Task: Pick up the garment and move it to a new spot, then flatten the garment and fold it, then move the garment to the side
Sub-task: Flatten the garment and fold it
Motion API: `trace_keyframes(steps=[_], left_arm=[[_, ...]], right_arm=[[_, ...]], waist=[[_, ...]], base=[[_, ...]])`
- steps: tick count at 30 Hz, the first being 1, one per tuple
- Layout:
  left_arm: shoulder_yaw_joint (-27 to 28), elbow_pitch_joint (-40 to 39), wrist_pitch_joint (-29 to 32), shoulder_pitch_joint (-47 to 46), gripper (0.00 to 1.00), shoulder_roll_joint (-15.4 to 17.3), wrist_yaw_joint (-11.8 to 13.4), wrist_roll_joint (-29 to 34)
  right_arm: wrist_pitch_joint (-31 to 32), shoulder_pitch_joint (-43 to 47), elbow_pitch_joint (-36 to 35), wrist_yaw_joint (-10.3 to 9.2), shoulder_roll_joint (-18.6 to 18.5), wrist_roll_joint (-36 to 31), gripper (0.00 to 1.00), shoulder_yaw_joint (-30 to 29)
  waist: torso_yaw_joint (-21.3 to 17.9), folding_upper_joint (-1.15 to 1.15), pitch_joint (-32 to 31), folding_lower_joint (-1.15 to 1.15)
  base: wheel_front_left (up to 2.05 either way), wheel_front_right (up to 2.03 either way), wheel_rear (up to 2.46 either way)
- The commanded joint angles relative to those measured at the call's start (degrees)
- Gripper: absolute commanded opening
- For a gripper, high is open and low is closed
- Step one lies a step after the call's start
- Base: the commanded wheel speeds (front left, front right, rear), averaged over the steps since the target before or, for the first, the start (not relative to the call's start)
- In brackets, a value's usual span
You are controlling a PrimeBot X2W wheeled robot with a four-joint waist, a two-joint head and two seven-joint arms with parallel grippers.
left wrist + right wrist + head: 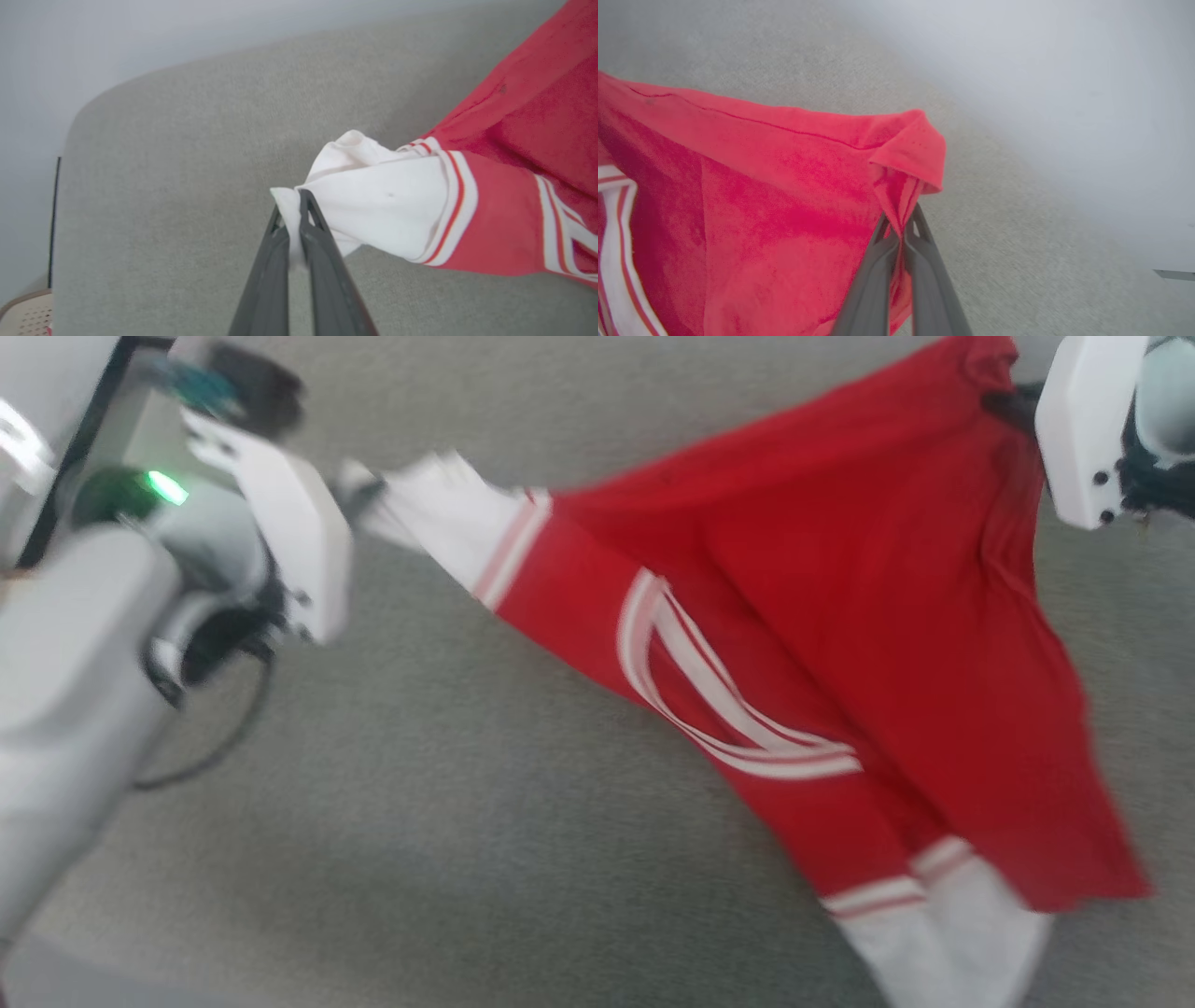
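The left gripper (pixel 290 205) is clamped shut on a white sleeve end, from which the garment (pixel 840 616) stretches rightward over the grey surface (pixel 420 803) (long axis arm to arm, body sagging) to the right gripper (pixel 902 224), pinched on a red corner.

I've got the garment (pixel 840 616) strung btw my two grippers, over the mat (pixel 448 821). L gripper (pixel 292 196) sits at the left w/ a sleeve end (pixel 373 200) pinched btw its fingers. R gripper (pixel 901 219) is far right & further back, w/ a folded corner pinched btw its fingers. The body sags down to the right. 2nd sleeve (pixel 952 933) droops at lower right, nearest me. Cable (pixel 233 742) loops below my L arm (pixel 75 691), left of the garment.
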Motion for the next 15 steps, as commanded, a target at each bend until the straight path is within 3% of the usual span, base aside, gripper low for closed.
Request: trace_keyframes(steps=[1,8,15], left_arm=[[0.7,-0.3,1.3,-2.4,0.00,1.6,0.6,0.7],[2.3,0.3,4.1,-10.4,0.00,5.4,1.0,3.4],[2.4,2.9,4.1,-16.1,0.00,5.9,0.0,5.4]], right_arm=[[-1.2,-0.8,-1.0,-0.04,-0.6,0.7,0.00,-0.2],[-4.3,-2.4,-4.6,-0.04,-2.7,1.1,0.00,-1.8],[-5.4,-1.9,-6.0,-0.05,-2.8,1.0,0.00,-5.1]], waist=[[-3.2,0.00,-2.5,0.00],[-8.0,0.00,-5.5,0.00],[-11.5,0.00,-8.6,0.00]], base=[[0.00,0.00,0.00],[0.00,0.00,0.00],[0.00,0.00,0.00]])
